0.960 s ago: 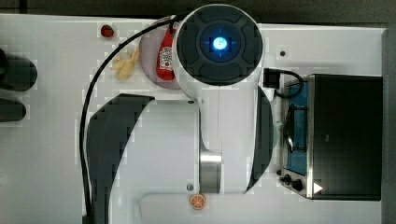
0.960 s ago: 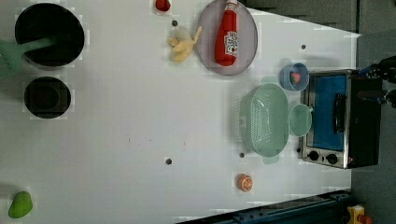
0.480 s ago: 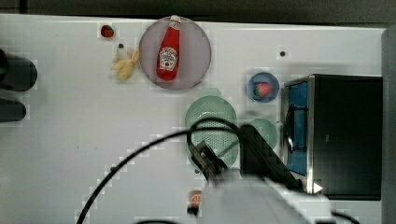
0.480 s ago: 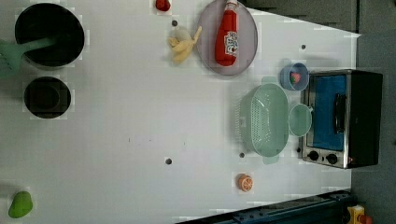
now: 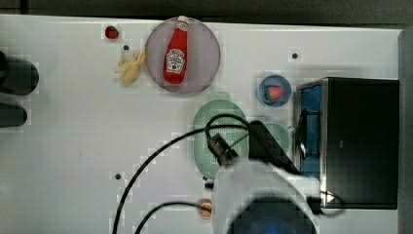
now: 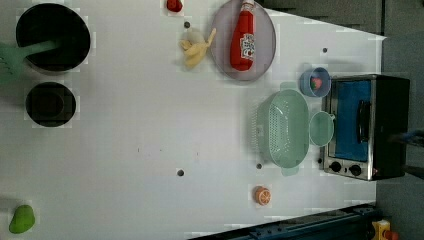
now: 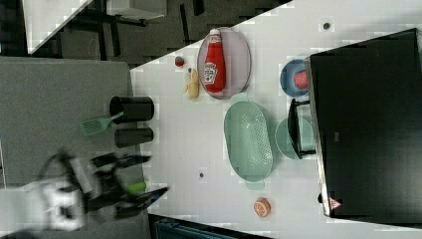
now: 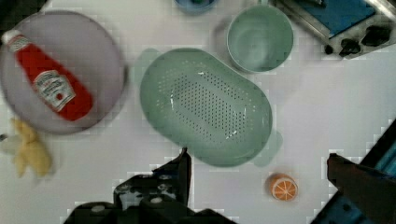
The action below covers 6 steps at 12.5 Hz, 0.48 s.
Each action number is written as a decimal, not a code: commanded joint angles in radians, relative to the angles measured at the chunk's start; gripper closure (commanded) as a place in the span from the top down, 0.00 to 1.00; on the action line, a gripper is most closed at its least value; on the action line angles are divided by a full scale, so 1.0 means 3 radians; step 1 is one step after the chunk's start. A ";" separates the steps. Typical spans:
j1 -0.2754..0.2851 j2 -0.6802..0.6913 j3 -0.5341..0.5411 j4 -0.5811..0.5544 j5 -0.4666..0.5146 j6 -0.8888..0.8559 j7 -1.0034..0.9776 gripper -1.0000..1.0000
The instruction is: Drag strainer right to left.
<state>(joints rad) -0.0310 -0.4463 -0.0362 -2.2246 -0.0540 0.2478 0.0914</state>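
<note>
The strainer (image 6: pixel 282 129) is a pale green oval with a perforated bottom. It lies on the white table (image 6: pixel 150 150) beside the toaster oven and also shows as the strainer (image 7: pixel 248 141) and strainer (image 8: pixel 205 106). In the top view my arm (image 5: pixel 263 200) covers the right part of the strainer (image 5: pixel 214 129). The wrist view has my gripper (image 8: pixel 259 158) open wide, one finger (image 8: pixel 180 170) near the strainer's rim and the other finger (image 8: pixel 355 175) far off to the side. Nothing is held. The right view has the arm (image 7: pixel 74 199) blurred at its lower left.
A ketchup bottle (image 6: pixel 243 37) lies on a grey-pink plate (image 6: pixel 222 55), with a banana (image 6: pixel 196 46) beside it. A green cup (image 6: pixel 321 128), a blue bowl (image 6: pixel 315 81) and the toaster oven (image 6: pixel 365 127) crowd the strainer's other side. An orange slice (image 6: pixel 261 195) and two black pots (image 6: pixel 50 102) stand elsewhere.
In the top view my arm has swung from the upper middle down to the lower edge, uncovering the plate and bottle. The strainer has not moved in the left view.
</note>
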 commanded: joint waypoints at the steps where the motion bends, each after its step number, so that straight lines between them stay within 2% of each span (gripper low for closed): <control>1: 0.0023 0.0385 0.0022 -0.0343 0.0023 0.0469 0.0342 1.00; 6: 0.0025 0.0931 0.0065 -0.0782 0.0023 0.1533 0.1274 1.00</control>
<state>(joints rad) -0.0157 -0.1302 -0.0428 -2.5039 -0.0528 0.6807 0.3438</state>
